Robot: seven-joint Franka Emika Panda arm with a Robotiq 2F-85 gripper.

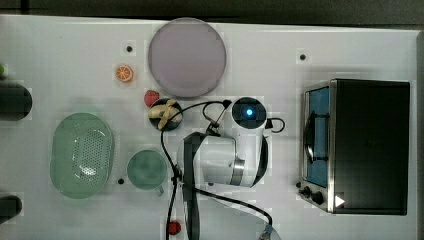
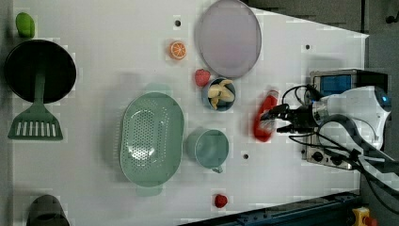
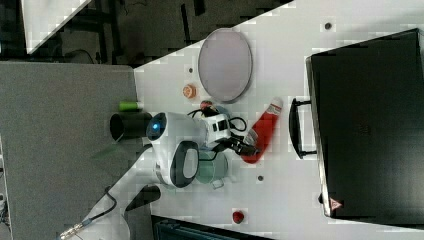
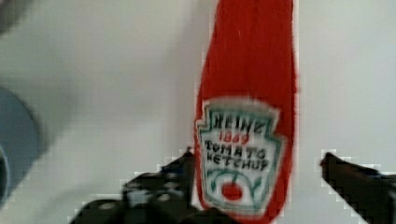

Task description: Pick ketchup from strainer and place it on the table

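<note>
Reading the left view from its left to its right, we meet, past the black pan and the green spatula, the pale green translucent oval strainer [image 2: 151,137], which holds nothing, then the round green cup with a handle [image 2: 210,149] just beside it. Further to the left view's right lies the red squeeze ketchup bottle with its white-and-red label [image 2: 264,116], well apart from the strainer, on the white flat bench [image 2: 103,56] between the cup and the dark metal oven [image 2: 335,84]. The black gripper [image 2: 274,119] is at the bottle. In the wrist view its fingers [image 4: 348,175] stand spread, one close against the label [image 4: 239,156] and the other apart from the bottle's far side, so we judge the bottle released or nearly so.

To finish well, we would keep the fingers wide and lift straight up, away from the bottle, so neither pad drags it towards the cup.
</note>
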